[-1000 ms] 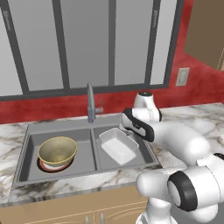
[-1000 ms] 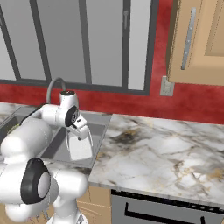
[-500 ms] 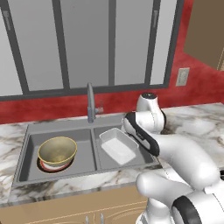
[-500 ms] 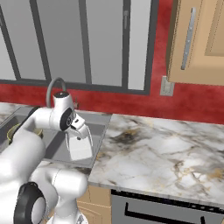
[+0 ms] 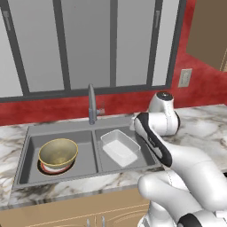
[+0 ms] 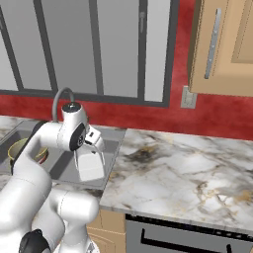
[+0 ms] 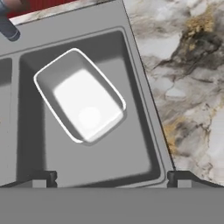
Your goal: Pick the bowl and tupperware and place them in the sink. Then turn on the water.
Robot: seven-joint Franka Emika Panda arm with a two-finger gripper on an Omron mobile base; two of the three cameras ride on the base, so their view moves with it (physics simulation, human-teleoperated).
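Hovering gripper [image 7: 109, 177]: jaws wide, holding nothing.
Tupperware [image 7: 81, 103]: below the fingertips, apart, in the sink's [image 5: 66, 170] right basin.
Bowl [image 5: 58, 153]: left basin.

Matt grey metal sink [image 5: 66, 128], translucent plastic tupperware [image 7: 78, 101], glossy marble counter [image 6: 183, 173].

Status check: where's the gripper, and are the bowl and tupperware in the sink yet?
Gripper open, empty, above right basin. Tupperware in right basin, bowl in left. Faucet dry, path clear.
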